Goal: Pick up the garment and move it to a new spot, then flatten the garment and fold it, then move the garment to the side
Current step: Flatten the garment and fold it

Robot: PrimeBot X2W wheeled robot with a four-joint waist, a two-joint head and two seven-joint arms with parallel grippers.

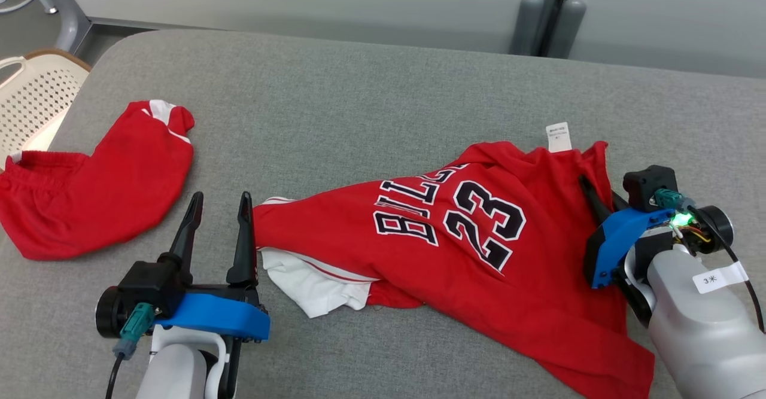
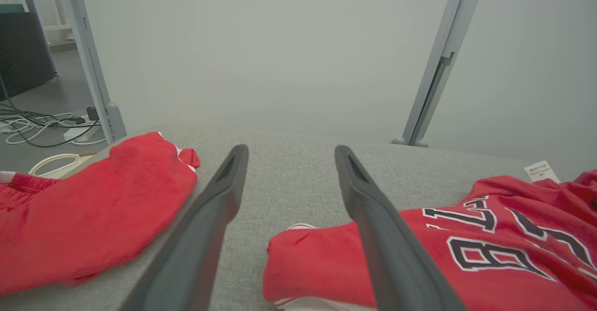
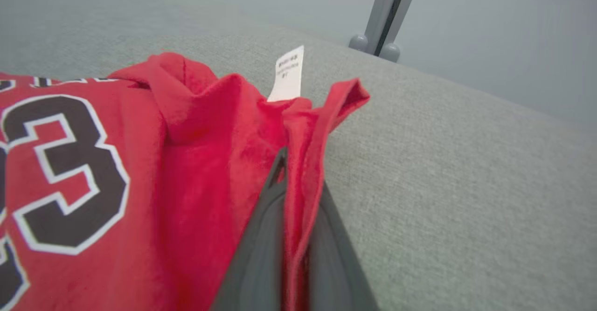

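We find right fingers (image 3: 261, 245) clamped on the jersey (image 1: 479, 267) near its label (image 1: 559, 137), evidently for lifting; left fingers (image 1: 244, 237) wide.

Main jersey (image 1: 455, 231): red, black "23" + lettering w/ white outline; white panel w/ thin red stripe at lower edge. Its tag (image 1: 559, 136): white, tiny dark print. The second garment (image 1: 102, 195): red, white bands at one end. The worktop (image 1: 359, 88): grey weave. Both left end effector (image 1: 220, 198) & right end effector (image 1: 589, 192): black fingers, blue brackets. The basket (image 1: 36, 97): cream, dotted holes, tan rim.
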